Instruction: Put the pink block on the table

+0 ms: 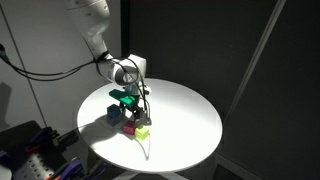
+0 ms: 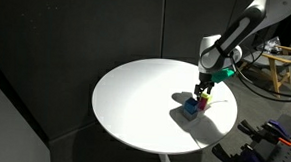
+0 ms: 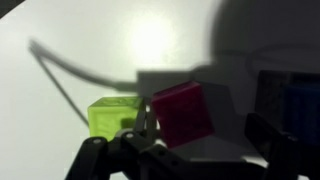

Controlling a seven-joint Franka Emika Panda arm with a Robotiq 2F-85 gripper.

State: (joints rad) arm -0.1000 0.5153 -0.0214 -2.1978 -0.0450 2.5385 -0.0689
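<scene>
The pink block [image 3: 185, 110] sits on the white table [image 1: 185, 110] between the yellow-green cube [image 3: 112, 116] and the dark blue cube [image 3: 298, 100]. In the wrist view my gripper [image 3: 205, 138] is open with the pink block below its fingers. Neither finger touches the block. In both exterior views the gripper [image 1: 130, 106] [image 2: 204, 87] hangs low over the cluster of cubes. The pink block [image 1: 128, 127] shows just below it on the table [image 2: 134, 100].
The yellow-green cube [image 1: 143, 131] and the blue cube [image 1: 115, 113] lie close on either side of the pink block. The blue cube [image 2: 190, 106] is near the table's edge. A dark cable's shadow crosses the tabletop [image 3: 60, 80]. Equipment stands beside the table [image 1: 35, 150].
</scene>
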